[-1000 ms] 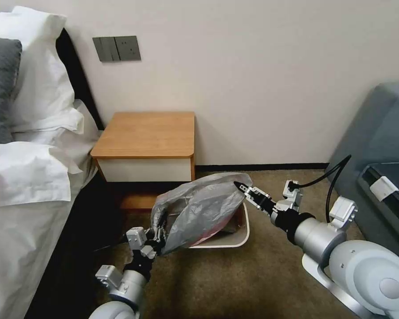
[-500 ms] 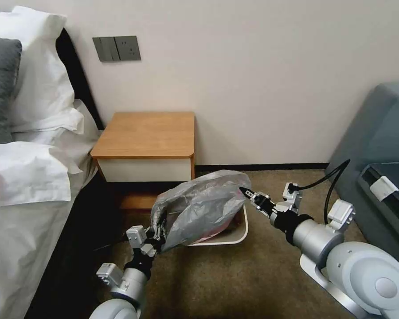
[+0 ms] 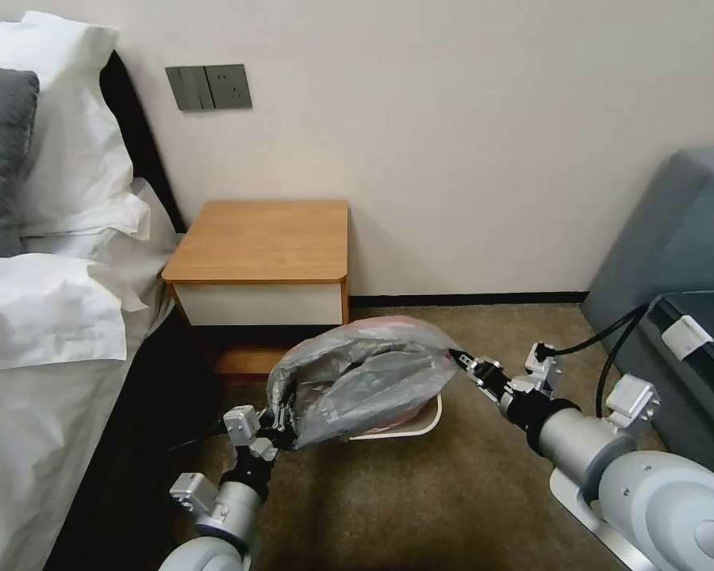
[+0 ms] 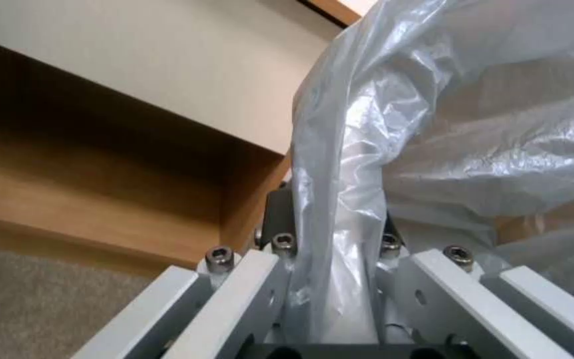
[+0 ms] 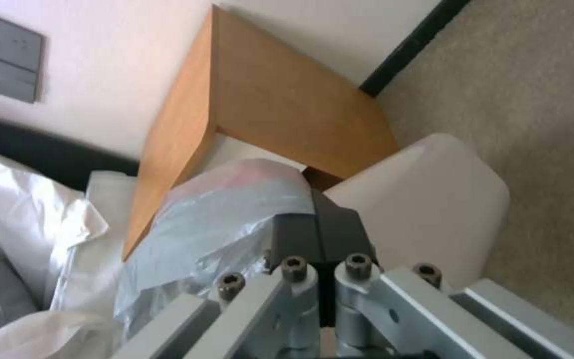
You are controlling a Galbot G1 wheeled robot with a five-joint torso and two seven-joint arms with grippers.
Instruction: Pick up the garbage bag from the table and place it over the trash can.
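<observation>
**Thin bag held at both edges above the bin**

The thin, crinkly, translucent grey plastic garbage bag [image 3: 365, 377] with a pinkish-red tinge along its top edge hangs stretched between the two grippers, directly above the small cream-beige plastic trash can [image 3: 420, 420], whose rolled rim shows beneath the bag on the side away from the bed. The trash can stands on the carpet just in front of the small wooden bedside table [image 3: 266, 238] with the orange-brown square top and white front panel; the bag is off that table.

The left gripper [image 3: 284, 416], on the bed side of the trash can, is clamped on a gathered fold of the bag's edge; the left wrist view shows film bunched between its fingers [image 4: 280, 219]. The right gripper [image 3: 458, 359], on the trash can's far side from the bed, has its dark pads [image 5: 319, 234] pressed together, apparently pinching the opposite edge.

The bag looks nearly weightless, limp and slippery, holding no shape of its own; it billows and sags between the two holds. It is likely to tear or slide out if pulled hard. The sound places to hold it are the mouth's edges, at opposite sides, so the opening can spread wider than the rim.
</observation>
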